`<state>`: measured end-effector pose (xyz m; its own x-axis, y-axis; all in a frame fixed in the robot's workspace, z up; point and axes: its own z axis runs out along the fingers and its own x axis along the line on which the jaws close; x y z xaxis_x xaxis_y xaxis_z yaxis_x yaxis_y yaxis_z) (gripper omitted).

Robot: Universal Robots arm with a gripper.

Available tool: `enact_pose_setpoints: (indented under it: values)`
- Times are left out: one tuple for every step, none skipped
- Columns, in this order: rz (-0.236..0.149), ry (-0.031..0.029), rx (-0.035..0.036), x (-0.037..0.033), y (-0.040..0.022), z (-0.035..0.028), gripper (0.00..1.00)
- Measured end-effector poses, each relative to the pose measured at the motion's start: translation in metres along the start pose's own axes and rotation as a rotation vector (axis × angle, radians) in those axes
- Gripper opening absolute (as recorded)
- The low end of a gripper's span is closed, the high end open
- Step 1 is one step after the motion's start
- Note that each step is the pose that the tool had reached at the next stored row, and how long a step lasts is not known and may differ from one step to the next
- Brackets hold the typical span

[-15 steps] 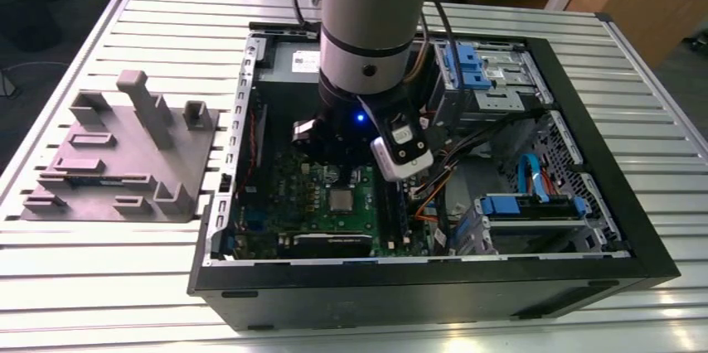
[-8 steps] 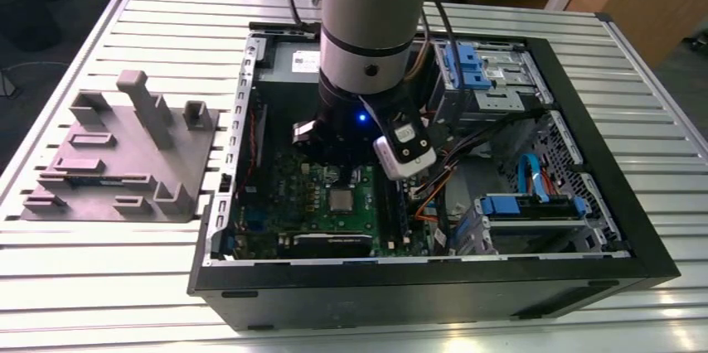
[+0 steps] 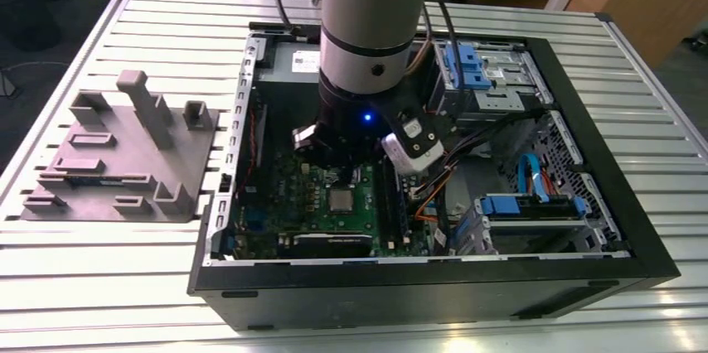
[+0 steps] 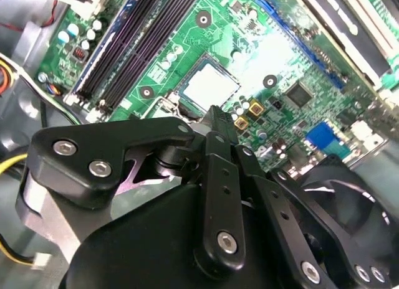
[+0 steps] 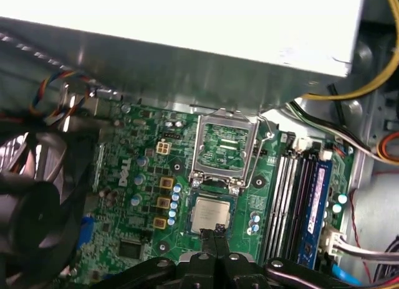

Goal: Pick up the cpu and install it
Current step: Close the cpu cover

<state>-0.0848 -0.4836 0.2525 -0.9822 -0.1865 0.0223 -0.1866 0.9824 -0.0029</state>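
Two fingers, closed together on nothing, hover just above the cpu lying flat on the board; any seating press should probably stay light and square.

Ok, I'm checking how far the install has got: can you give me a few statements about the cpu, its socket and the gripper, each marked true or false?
1. The cpu lies flat in its socket on the motherboard. True.
2. The socket frame is closed down over the cpu. False: it is swung open and sits beside the cpu, which is uncovered.
3. The gripper holds the cpu lifted clear of the board. False: in the first wrist view its fingertips are together with nothing between them, at the cpu's edge.
4. A grey fixture stands on the slatted table outside the computer case, on the exterior view's left. True.
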Motion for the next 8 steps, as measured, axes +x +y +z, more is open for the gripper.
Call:
enact_pose_setpoints:
  values:
    - [-0.016, 0.0000, 0.0004, 0.0000, 0.0000, 0.0000, 0.10]
    - [-0.030, -0.0001, 0.0006, 0.0000, 0.0000, 0.0000, 0.10]
    - [-0.041, -0.0001, 0.0009, 0.0000, 0.0000, 0.0000, 0.10]
    - [-0.048, -0.0001, 0.0011, 0.0000, 0.0000, 0.0000, 0.10]
    - [-0.050, -0.0001, 0.0011, -0.0001, 0.0000, 0.0000, 0.10]
    - [-0.050, -0.0002, 0.0011, -0.0004, 0.0000, 0.0000, 0.10]
    - [-0.050, -0.0002, 0.0011, -0.0011, -0.0002, 0.0000, 0.10]
    - [-0.050, -0.0002, 0.0011, -0.0021, -0.0004, 0.0001, 0.10]
